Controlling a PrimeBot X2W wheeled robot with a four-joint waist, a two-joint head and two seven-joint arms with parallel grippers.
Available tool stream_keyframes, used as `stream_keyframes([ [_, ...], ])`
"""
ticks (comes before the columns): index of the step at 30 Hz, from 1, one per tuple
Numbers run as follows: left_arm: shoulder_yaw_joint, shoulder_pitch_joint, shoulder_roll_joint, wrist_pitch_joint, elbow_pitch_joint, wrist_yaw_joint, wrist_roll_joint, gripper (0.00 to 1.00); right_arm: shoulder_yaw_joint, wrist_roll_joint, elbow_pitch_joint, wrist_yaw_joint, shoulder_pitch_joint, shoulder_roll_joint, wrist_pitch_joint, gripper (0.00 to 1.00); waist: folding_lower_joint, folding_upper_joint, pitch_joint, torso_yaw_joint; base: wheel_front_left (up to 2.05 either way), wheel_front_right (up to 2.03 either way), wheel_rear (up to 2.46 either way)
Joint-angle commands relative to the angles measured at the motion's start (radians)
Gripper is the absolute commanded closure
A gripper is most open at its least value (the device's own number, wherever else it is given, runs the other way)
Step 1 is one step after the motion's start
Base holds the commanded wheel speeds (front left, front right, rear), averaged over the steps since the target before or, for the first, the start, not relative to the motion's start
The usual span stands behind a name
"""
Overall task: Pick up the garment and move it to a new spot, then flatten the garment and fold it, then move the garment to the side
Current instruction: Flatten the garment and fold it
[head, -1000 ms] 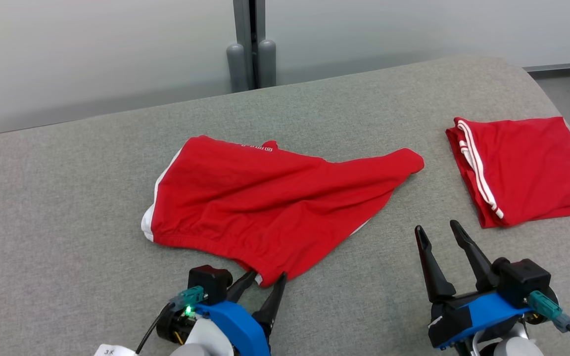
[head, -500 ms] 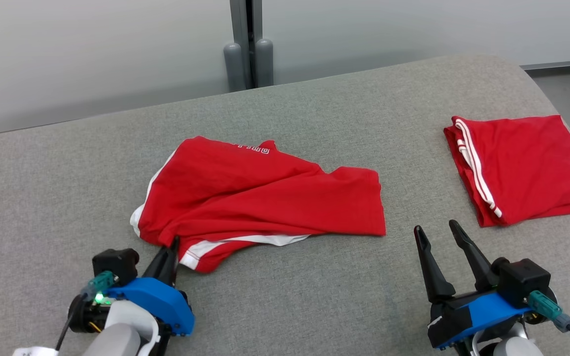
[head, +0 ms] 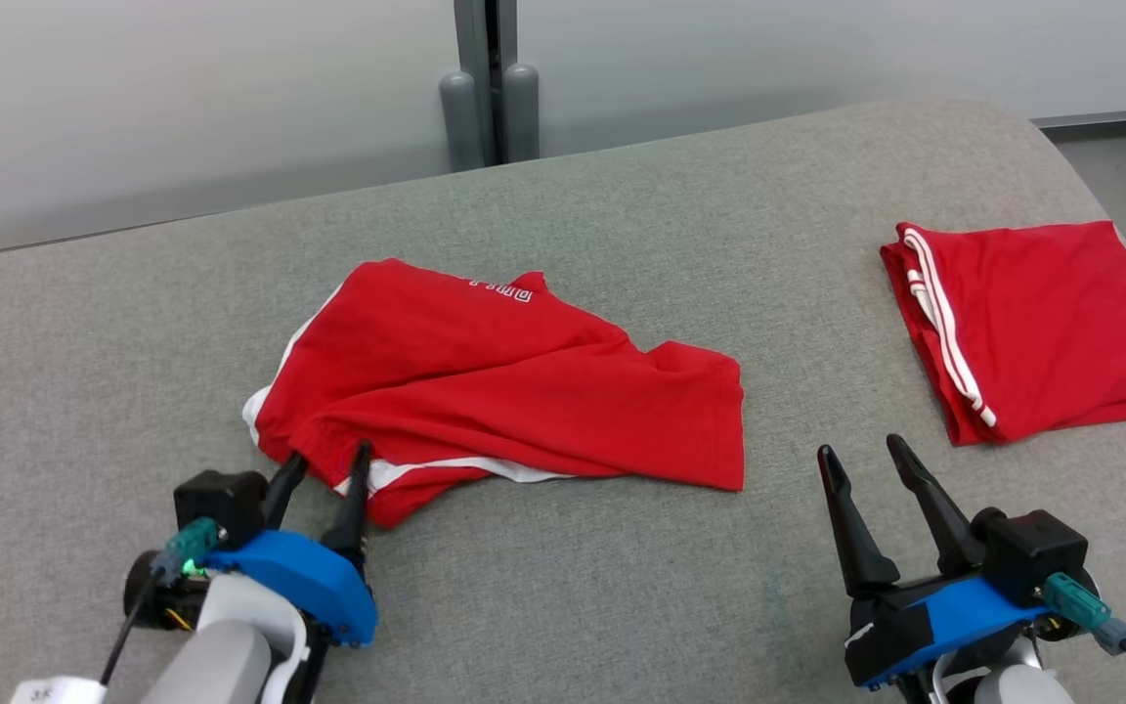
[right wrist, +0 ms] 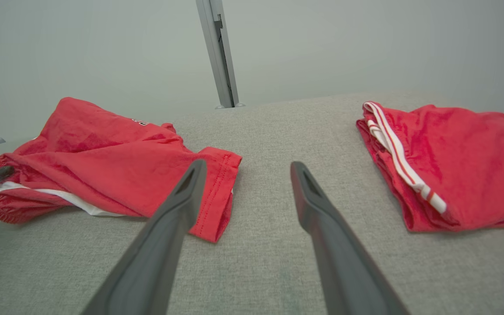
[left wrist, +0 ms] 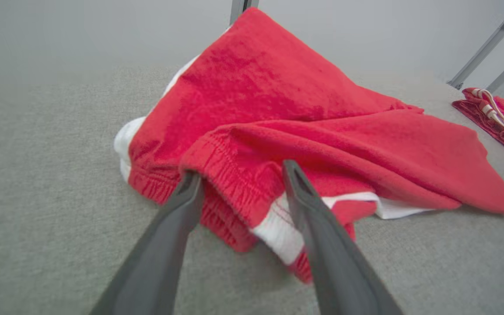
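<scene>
On gray desk (head: 622, 587): left pincer (head: 328, 454) spread, fingertips straddling elastic waistband (left wrist: 228, 175) of red garment (head: 524, 381), not pinching it. Garment crumpled, stretching ahead and right of left pincer, white trim (head: 446, 467) showing beneath. Right pincer (head: 860, 447) spread, empty; garment ahead-left of it, folded red shorts (head: 1042, 313) ahead-right.

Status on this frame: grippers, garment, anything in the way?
Left gripper open, astride the near edge of the red shorts. Right gripper open, empty. Shorts rumpled, not folded. Folded red garment far right, clear.
</scene>
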Motion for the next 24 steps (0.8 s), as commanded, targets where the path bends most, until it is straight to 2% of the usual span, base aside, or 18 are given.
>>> stream_keyframes([
  [1, -0.004, 0.018, -0.004, -0.009, -0.006, -0.002, -0.007, 0.00, -0.004, -0.001, 0.001, 0.000, -0.013, 0.002, 0.002, 0.00, -0.0001, -0.0001, -0.002, 0.003, 0.00, 0.00, 0.00],
  [9, 0.070, 0.098, -0.022, -0.091, -0.089, 0.009, -0.015, 0.00, -0.037, -0.007, -0.014, 0.000, 0.006, -0.009, 0.016, 0.00, -0.0001, -0.0001, -0.036, 0.046, 0.00, 0.00, 0.00],
  [14, 0.189, 0.167, -0.033, -0.096, -0.227, 0.021, 0.045, 0.00, -0.045, -0.005, -0.024, 0.000, 0.023, -0.012, 0.039, 0.00, -0.0001, -0.0001, -0.054, 0.078, 0.00, 0.00, 0.00],
  [18, 0.291, 0.234, -0.058, -0.096, -0.326, 0.005, 0.114, 0.00, -0.040, 0.014, -0.002, 0.000, 0.008, -0.010, 0.109, 0.00, -0.0001, -0.0001, -0.050, 0.093, 0.00, 0.00, 0.00],
  [24, 0.363, 0.274, -0.091, -0.096, -0.372, -0.026, 0.184, 0.00, -0.049, 0.047, 0.078, 0.000, -0.094, -0.002, 0.258, 0.00, -0.0001, -0.0001, -0.016, 0.112, 0.00, 0.00, 0.00],
])
